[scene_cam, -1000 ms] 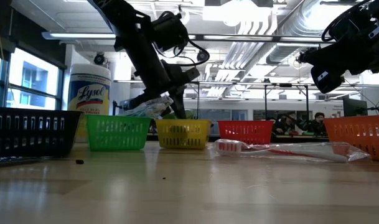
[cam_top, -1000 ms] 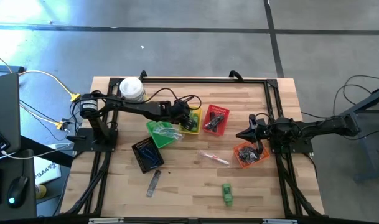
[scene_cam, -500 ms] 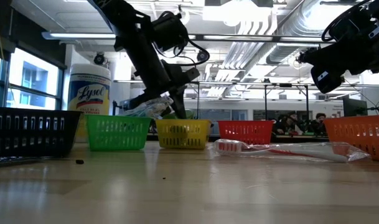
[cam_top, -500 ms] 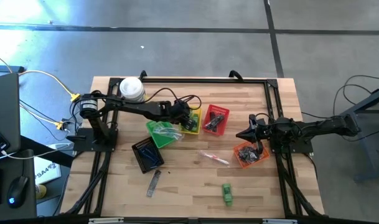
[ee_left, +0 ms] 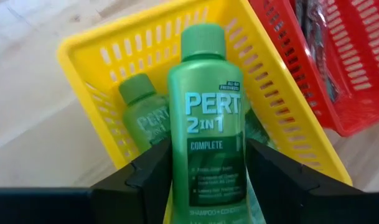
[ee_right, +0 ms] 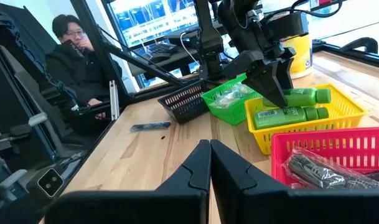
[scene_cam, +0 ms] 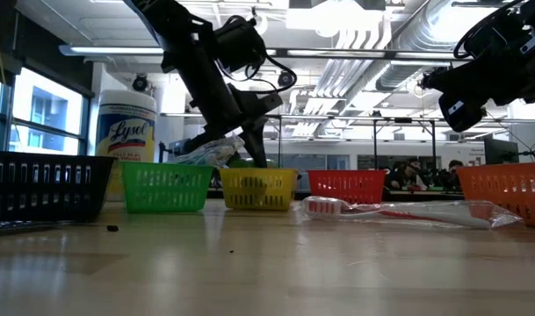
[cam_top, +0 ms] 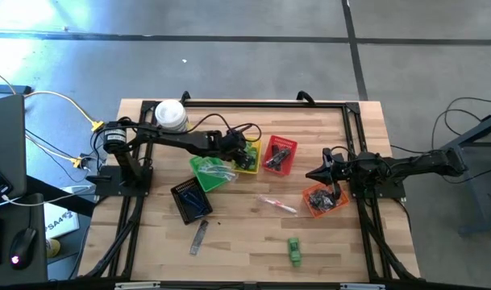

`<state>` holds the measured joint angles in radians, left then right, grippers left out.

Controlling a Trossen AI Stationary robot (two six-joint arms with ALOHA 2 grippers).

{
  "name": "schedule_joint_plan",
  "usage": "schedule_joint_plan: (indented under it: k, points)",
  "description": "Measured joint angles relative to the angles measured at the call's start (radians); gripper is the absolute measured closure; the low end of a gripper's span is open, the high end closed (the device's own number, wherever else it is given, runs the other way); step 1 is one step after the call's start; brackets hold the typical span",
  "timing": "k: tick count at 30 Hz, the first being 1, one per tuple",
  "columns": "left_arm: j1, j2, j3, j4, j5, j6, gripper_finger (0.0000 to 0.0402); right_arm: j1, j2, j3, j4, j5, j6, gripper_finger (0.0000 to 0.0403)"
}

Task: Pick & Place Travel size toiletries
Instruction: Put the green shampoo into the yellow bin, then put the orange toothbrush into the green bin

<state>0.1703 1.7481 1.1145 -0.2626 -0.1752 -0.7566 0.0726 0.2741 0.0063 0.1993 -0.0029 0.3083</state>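
**Left arm letting a green bottle go over the yellow basket**

The left gripper (ee_left: 208,171) is hanging over the yellow basket (cam_top: 247,157), near the worktop's (cam_top: 237,250) centre, slightly toward 11 o'clock. Its fingers (ee_left: 153,171) are flanking a green mini bottle (ee_left: 206,124); the right wrist view is showing this bottle lying across the basket's rim just under them. From these views I cannot tell whether they are pinching it or standing just off its sides. A 2nd green bottle (ee_left: 139,115) is lying in the basket beneath.

The right gripper (ee_right: 209,163) is waiting above the orange basket (cam_top: 324,200) at about 3 o'clock, its fingers pressed together and holding nothing.

Still loose on the worktop: another green bottle (cam_top: 294,250) toward 6 o'clock, a clear-wrapped toothbrush (cam_top: 277,205) near the centre, and a grey comb (cam_top: 199,236) toward 7 o'clock.

Handling, as a judgement:
- The bottles are looking stiff, smooth and light; a round body may roll or slip, so taking hold across the label's middle, fingers square to the long axis, seems safest.
- The wrapped toothbrush is thin and its film slippery; a pinch at mid-length should balance it.
- The comb is flat and low, calling for a grip across its narrow width.
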Motion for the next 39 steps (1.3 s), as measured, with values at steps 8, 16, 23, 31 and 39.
schedule_joint_plan:
  k: [8,16,23,31,39]
  points:
    - [0.000,0.000,0.000,0.026,0.066,0.019,0.0209,0.000,0.000,0.000,0.000,0.000,0.002,0.0401]
    - [0.000,0.000,0.000,0.035,0.093,0.019,0.0209,0.000,0.000,0.000,0.000,0.000,0.002,0.0401]
    - [-0.001,0.000,0.000,0.036,0.144,0.019,0.0209,0.000,0.000,0.000,0.000,0.000,0.002,0.0401]
    - [-0.023,0.000,-0.001,0.063,0.173,0.043,0.0209,0.000,0.000,0.000,0.000,0.000,0.001,0.0401]
    - [-0.034,0.000,-0.001,0.086,0.185,0.053,0.0209,0.000,0.000,0.000,0.000,0.000,0.001,0.0401]
